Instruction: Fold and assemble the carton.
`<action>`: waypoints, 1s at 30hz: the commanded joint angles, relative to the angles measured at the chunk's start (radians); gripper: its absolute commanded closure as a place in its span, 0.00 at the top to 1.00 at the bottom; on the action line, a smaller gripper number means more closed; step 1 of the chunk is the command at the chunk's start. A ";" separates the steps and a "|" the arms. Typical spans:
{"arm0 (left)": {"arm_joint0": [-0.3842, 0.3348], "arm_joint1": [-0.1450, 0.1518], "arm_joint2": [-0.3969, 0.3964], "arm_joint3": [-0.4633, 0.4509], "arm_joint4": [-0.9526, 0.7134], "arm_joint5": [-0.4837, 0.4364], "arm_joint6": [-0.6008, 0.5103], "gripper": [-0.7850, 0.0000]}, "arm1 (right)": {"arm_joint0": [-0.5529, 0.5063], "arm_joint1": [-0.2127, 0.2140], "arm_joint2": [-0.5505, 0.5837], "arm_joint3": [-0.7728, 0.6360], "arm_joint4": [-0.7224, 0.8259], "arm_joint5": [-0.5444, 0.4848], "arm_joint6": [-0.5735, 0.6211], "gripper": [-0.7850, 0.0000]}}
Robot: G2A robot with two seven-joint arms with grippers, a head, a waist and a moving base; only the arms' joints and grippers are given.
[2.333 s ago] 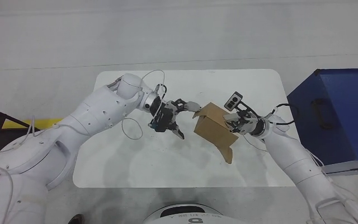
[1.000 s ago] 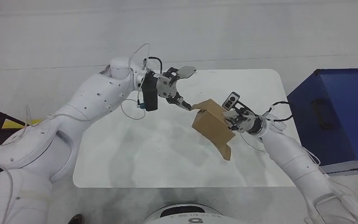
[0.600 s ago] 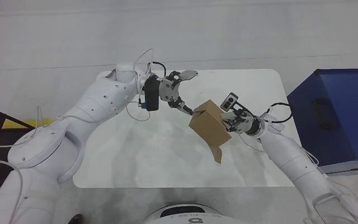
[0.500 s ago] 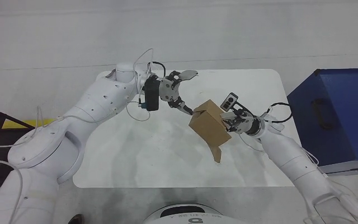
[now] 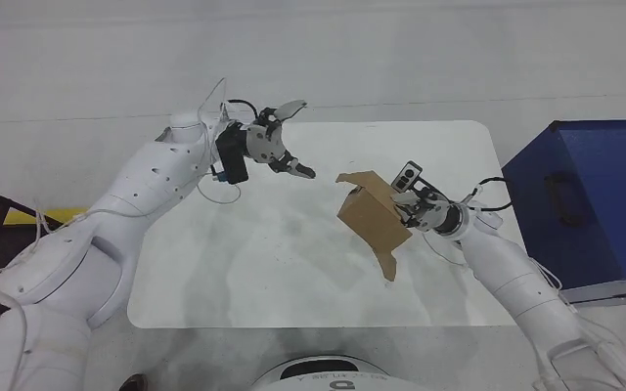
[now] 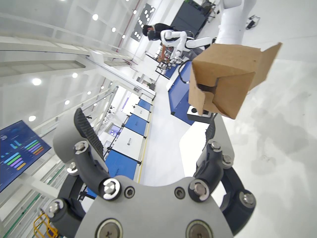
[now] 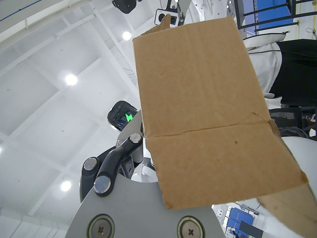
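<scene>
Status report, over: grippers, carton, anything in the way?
Left gripper open, off the carton. Right gripper shut on carton, held over table, one flap hanging loose. Blue bin beside table, not obstructing.

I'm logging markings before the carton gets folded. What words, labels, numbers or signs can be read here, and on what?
carton: no print on the faces that show.
blue panels in the room behind: small white print, too small to read.
wall screen: coloured bars, no legible words.
small dark screen: a green lightning-shaped sign, no words.
</scene>
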 commanded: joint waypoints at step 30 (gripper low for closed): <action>-0.015 -0.113 0.048 -0.087 0.140 -0.153 -0.155 1.00 | -0.037 -0.011 0.034 -0.056 0.004 0.054 0.002 0.00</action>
